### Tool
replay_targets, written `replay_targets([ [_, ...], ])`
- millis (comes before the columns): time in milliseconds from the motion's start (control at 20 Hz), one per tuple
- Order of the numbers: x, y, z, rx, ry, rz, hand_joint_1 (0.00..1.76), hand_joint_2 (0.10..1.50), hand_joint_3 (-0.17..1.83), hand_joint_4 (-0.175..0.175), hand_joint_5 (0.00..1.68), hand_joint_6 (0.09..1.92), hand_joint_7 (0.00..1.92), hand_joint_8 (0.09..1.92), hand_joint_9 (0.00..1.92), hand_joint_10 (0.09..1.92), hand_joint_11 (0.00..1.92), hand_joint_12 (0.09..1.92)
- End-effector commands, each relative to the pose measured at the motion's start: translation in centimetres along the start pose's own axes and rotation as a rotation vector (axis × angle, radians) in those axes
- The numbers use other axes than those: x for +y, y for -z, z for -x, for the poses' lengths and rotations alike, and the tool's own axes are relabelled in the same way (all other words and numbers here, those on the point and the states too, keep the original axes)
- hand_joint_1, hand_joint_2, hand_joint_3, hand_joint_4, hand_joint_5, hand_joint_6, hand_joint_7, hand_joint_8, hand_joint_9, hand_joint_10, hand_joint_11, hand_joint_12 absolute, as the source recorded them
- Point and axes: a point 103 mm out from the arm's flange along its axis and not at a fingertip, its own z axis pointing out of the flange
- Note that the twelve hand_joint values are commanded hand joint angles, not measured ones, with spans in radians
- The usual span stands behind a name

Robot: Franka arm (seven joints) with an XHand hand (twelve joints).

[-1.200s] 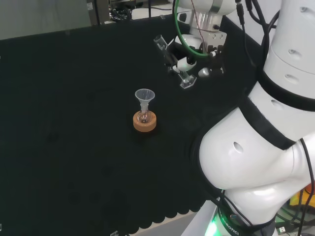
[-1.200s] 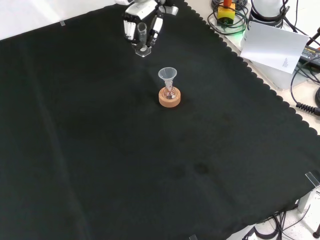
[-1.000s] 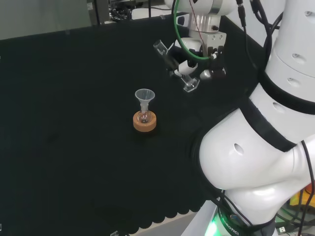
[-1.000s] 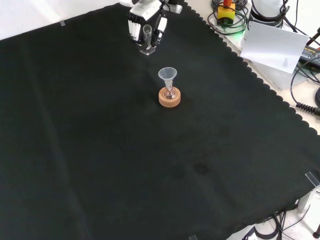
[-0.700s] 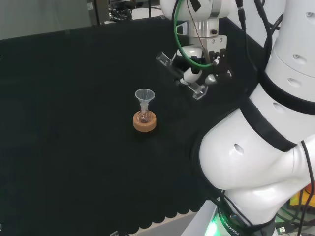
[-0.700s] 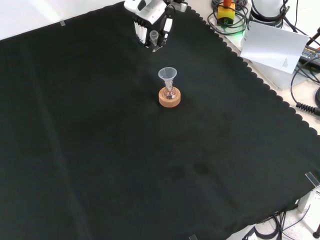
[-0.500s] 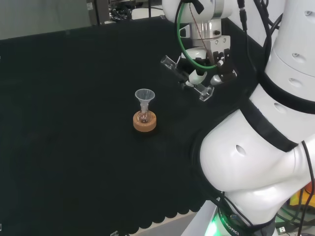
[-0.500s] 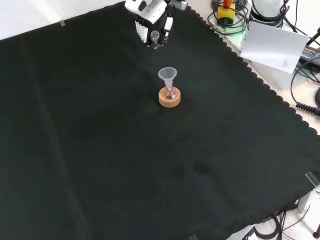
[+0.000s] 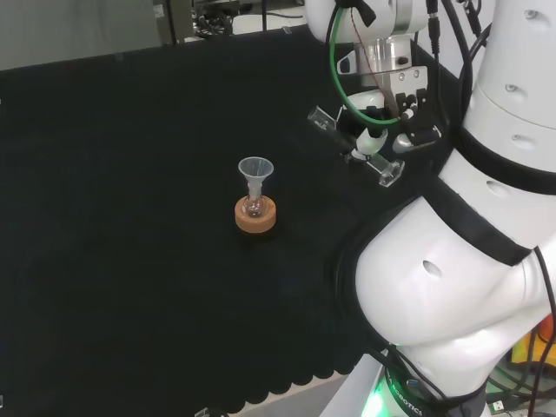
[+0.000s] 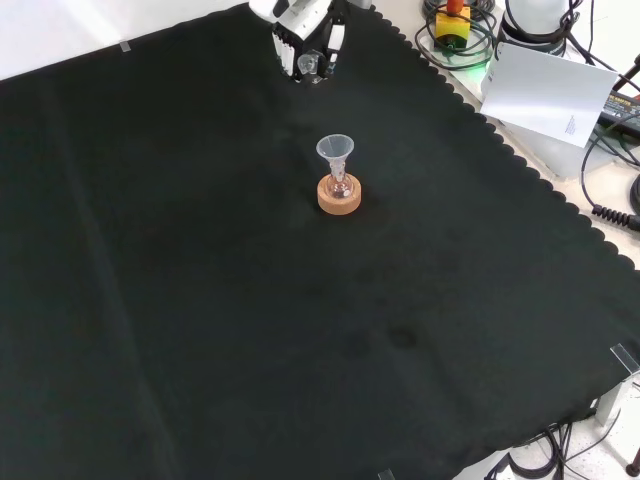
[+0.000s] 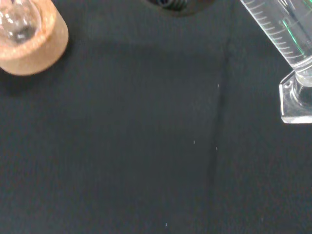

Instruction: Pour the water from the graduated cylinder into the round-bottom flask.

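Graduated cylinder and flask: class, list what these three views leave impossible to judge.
- Water level in the cylinder: too small in the head view; the wrist view's edge cuts it off.
- Flask contents: clear glass, too small in the front view.
- Robot hand grip: its fingers overlap the cylinder in the front view.

Near the middle of the head view, a small clear glass round-bottom flask (image 9: 254, 207) sits in a tan cork ring stand (image 9: 255, 216) on the black-cloth worktop (image 9: 130, 174), with a clear plastic funnel (image 9: 255, 172) in its neck. To their upper right, above the cloth, the black and white hand (image 9: 382, 122) holds a clear graduated cylinder (image 9: 352, 146) tilted, mouth toward the funnel.
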Motion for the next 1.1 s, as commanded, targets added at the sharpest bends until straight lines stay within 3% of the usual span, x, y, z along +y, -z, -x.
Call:
replay_targets([
  [50,1.39,-0.65,-4.75,-0.139,0.095,-0.184,1.39,1.07,0.0,-0.175,1.02,0.92,0.92,1.02,1.2,0.74,1.1,0.85],
  [800,1.68,-0.4,-5.04,-0.167,0.096,-0.228,1.39,1.07,0.0,-0.175,1.02,0.92,0.92,1.03,1.2,0.75,1.1,0.85],
  [1100,2.15,-0.2,-5.74,-0.217,0.09,-0.271,1.39,1.07,0.0,-0.175,1.01,0.93,0.92,1.03,1.19,0.75,1.1,0.85],
])
